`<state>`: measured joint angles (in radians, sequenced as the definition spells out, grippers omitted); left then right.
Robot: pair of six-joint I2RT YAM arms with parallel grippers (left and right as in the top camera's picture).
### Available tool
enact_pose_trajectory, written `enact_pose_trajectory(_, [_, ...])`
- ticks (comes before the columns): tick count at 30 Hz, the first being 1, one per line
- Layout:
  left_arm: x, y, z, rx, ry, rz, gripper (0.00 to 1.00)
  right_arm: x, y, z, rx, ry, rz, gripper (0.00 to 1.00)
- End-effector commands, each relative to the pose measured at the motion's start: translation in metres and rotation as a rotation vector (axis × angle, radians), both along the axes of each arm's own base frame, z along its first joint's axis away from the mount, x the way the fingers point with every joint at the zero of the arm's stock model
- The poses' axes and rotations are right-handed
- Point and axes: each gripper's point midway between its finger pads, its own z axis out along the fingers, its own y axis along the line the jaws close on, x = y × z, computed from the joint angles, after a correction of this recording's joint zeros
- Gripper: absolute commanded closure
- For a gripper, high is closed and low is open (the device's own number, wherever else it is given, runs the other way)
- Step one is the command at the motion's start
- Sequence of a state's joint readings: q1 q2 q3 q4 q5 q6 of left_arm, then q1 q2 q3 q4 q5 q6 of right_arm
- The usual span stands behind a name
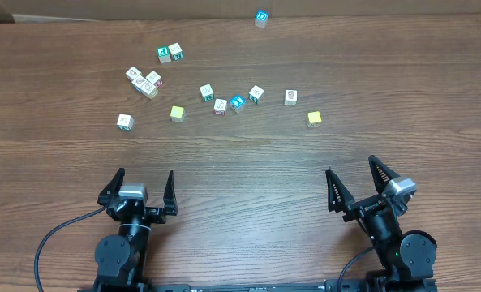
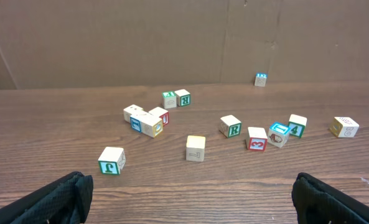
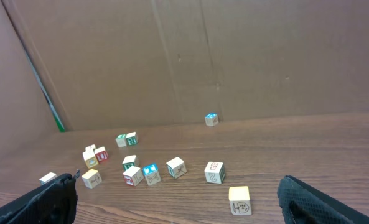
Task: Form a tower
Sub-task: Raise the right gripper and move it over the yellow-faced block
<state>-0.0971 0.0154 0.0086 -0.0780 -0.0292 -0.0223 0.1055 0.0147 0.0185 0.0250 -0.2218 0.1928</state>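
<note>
1. Raised above the near edge of the table (image 1: 240,174), the left claw (image 1: 145,173) points straight toward the far side, its fingers spread wide and holding nothing.
2. The right claw (image 1: 350,165) sits at the near right, turned a little to the left, likewise released and holding nothing.
3. The wooden cubes (image 1: 220,106) lie scattered over the far half of the table, well apart from both claws. As far as the views show, each sits on the wood and not on another cube.
4. At the far left a cluster of cubes (image 1: 143,81) touch one another. A green-edged pair (image 1: 169,53) sits side by side just beyond them.
5. A yellow cube (image 1: 314,119) lies nearest the right claw. A yellow-edged cube (image 1: 177,113) and a pale cube (image 1: 125,122) lie nearest the left claw.
6. A blue-topped cube (image 1: 261,18) stands alone near the cardboard wall (image 2: 172,37).
</note>
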Motion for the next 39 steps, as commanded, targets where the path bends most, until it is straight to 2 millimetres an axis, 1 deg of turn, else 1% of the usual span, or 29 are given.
enact_pose_trajectory(1, [0.000, 0.000, 0.001, 0.014, -0.011, -0.006, 0.00, -0.002, 0.004, -0.001, 0.019, 0.002, 0.023, 0.00])
enact_pose_trajectory(4, [0.000, 0.000, 0.001, 0.014, -0.011, -0.006, 0.00, -0.002, 0.006, -0.001, 0.026, 0.004, 0.037, 0.00])
enact_pose_trajectory(7, [0.000, 0.000, 0.001, 0.014, -0.011, -0.006, 0.00, -0.004, 0.006, 0.005, 0.044, 0.003, 0.042, 0.00])
enact_pose_trajectory(12, [0.000, 0.000, 0.001, 0.014, -0.011, -0.006, 0.00, -0.009, 0.006, 0.024, 0.044, -0.011, 0.045, 0.00])
enact_pose_trajectory(20, [0.000, 0.000, 0.001, 0.014, -0.011, -0.006, 0.01, -0.023, 0.002, 0.062, 0.047, -0.031, 0.029, 0.00])
enact_pose_trajectory(25, [0.000, 0.000, 0.001, 0.014, -0.011, -0.006, 0.00, -0.030, 0.001, 0.081, 0.050, -0.058, 0.026, 0.00])
enact_pose_trajectory(33, [0.000, 0.000, 0.001, 0.014, -0.011, -0.006, 0.00, -0.038, 0.000, 0.105, 0.053, -0.098, 0.028, 0.00])
enact_pose_trajectory(39, [0.000, 0.000, 0.001, 0.014, -0.011, -0.006, 0.01, -0.032, 0.001, 0.113, 0.048, -0.042, 0.027, 0.00])
